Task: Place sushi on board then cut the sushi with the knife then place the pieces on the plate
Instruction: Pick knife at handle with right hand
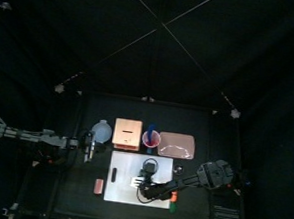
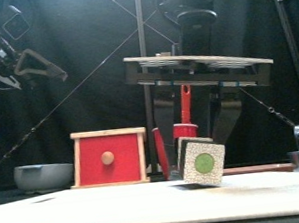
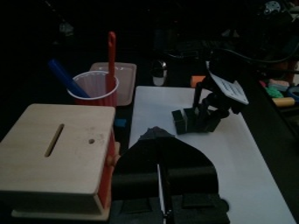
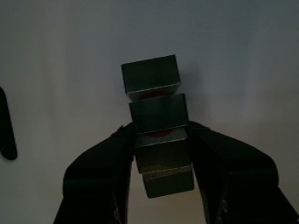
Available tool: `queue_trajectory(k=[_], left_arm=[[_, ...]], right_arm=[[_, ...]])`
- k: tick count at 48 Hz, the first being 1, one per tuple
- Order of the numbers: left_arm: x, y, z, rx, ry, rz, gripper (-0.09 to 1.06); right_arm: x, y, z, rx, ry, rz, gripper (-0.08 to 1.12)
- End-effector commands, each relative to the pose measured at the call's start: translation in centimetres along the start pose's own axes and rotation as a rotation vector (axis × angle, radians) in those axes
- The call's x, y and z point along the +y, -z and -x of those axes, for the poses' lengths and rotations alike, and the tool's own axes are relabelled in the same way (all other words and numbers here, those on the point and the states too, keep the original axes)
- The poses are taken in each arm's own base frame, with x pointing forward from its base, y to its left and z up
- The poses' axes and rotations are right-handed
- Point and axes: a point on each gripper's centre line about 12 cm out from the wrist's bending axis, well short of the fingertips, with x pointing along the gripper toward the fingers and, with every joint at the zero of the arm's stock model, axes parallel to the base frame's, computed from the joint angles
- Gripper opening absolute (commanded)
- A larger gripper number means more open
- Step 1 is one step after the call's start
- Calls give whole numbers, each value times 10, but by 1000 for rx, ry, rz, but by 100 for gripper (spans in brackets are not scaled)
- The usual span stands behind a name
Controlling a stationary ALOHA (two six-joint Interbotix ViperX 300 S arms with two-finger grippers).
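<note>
My right tool point(image 4: 158, 138) was clamped on the sushi roll point(image 4: 155, 105), its jaws pressing the sides of the nearer blocks. The roll's long axis ran straight out from the tool, in line with the jaws. About two blocks stuck out past the tips and the other end sat back between the jaws.

From the front the roll hung tilted, its lower corner right at the white cutting board point(image 4: 239, 70); I could not tell whether it touched. The board lay directly under the tool, so I judged the coming move to be a short lowering and a release, laying the roll flat along that axis.

The roll looked like a row of dark green blocks, four as far as I could count, with thin seams between them and a pale end face with a green centre.

Farther out, toward the back of the bench, stood the red cup point(image 3: 96, 86) with the red knife point(image 3: 111, 52) and the blue knife point(image 3: 58, 74), and the pink tray point(image 1: 179, 143) beside it. My left tool point(image 3: 158, 147), jaws together as far as I could see, hung raised off to the roll's side by the wooden box point(image 3: 59, 149). It faced the cup, so I judged it the better-placed arm for the knife.
</note>
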Motion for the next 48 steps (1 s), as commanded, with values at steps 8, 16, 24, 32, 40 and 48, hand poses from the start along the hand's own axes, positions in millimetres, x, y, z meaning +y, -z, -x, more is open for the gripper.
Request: queue_trajectory(k=[8,16,24,32,40,48], left_arm=[[0,-3,-1,3,-1,-4,-2],[0,-3,-1,3,-1,-6,-2],[0,-2,-1,5,-1,-4,-2],[0,-3,-1,5,-1,-4,-2],[1,-2,-1,8,-2,-4,-2],[1,-1,-1,11,-4,1,-2]], right_arm=[[8,-9,11,-7,-40,-9,64],[7,-5,7,-4,-28,-7,82],[7,-6,7,-5,-26,-9,91],[8,-10,12,-10,-33,-4,91],[4,-18,21,-44,-72,28,91],[-7,-34,34,-80,-115,54,91]])
